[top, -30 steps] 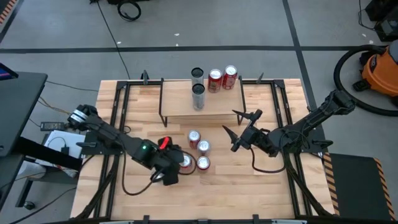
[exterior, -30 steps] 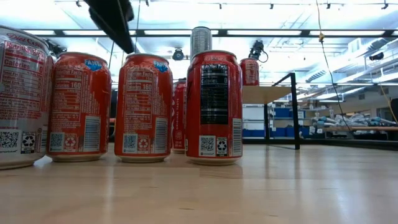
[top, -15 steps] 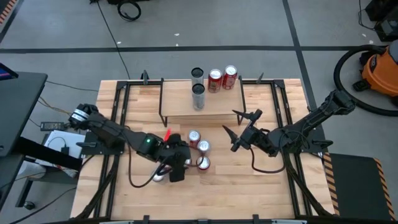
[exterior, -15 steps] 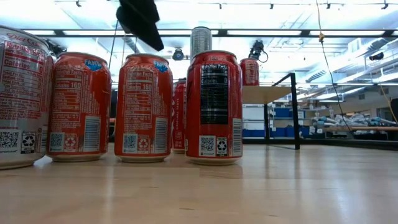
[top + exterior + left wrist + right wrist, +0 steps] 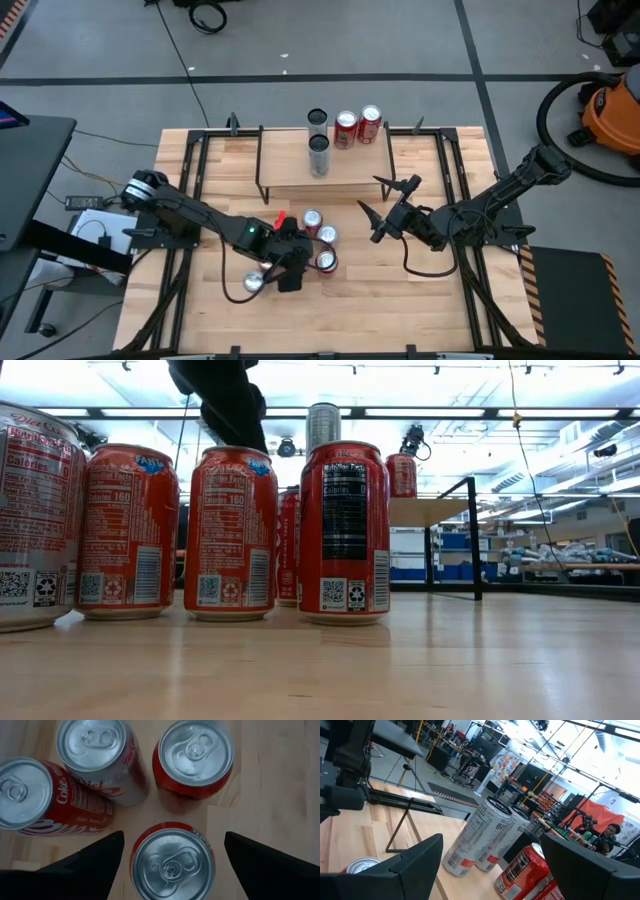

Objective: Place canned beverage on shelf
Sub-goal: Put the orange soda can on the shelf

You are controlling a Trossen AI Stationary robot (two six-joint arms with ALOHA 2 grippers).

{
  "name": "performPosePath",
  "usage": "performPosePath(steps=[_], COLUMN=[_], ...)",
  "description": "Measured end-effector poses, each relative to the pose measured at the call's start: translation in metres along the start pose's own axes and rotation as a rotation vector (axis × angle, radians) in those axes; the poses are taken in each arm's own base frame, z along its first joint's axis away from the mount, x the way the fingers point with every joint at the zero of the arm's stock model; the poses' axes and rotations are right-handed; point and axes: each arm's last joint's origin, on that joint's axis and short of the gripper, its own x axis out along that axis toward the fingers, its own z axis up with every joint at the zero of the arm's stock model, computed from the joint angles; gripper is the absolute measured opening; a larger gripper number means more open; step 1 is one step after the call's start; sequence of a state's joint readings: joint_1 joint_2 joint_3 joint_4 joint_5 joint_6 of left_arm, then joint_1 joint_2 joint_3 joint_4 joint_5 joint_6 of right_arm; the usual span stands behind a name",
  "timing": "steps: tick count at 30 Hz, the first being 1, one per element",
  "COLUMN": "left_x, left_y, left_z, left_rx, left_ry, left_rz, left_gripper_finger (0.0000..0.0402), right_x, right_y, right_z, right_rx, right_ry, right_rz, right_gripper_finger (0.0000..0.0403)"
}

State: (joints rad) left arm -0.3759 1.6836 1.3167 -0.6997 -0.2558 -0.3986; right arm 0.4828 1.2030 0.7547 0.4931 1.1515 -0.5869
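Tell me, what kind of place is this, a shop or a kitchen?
Neither, most likely: it looks like a robotics lab or workshop. Two robot arms work over a wooden table of soda cans, cables and an orange shop vacuum lie on the concrete floor, and workbenches with equipment fill the room behind.

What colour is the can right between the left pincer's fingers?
Red, with a silver top; the can shows best in the left wrist view.

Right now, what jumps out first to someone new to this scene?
The left pincer hangs open straight above a red aluminium can in the cluster at the table's centre. Behind it, the low light-wood shelf on black legs already carries two tall silver cans and two red ones. The right pincer waits open beside the cluster.
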Motion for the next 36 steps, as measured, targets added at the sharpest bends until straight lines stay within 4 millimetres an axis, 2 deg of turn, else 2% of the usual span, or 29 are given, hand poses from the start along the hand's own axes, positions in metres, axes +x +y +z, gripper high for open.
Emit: performPosePath(steps=[10, 23, 31, 36], left_x=[0.006, 0.028, 0.027, 0.017], left_y=[0.000, -0.005, -0.003, -0.002], left_z=[-0.003, -0.010, -0.011, -0.005], left_rx=[0.012, 0.030, 0.030, 0.074], left_ry=[0.036, 0.126, 0.135, 0.167], left_rz=[0.015, 0.014, 0.018, 0.030], left_gripper_finger=[0.0358, 0.0351, 0.0302, 0.0301], right_x=[0.000, 0.000, 0.000, 0.000], right_y=[0.000, 0.000, 0.000, 0.000], right_z=[0.000, 0.000, 0.000, 0.000], right_rx=[0.000, 0.005, 0.005, 0.006], right_ry=[0.000, -0.001, -0.001, -0.001], right_rz=[0.001, 0.003, 0.004, 0.004], right_gripper_finger=[0.0347, 0.0347, 0.0347, 0.0347])
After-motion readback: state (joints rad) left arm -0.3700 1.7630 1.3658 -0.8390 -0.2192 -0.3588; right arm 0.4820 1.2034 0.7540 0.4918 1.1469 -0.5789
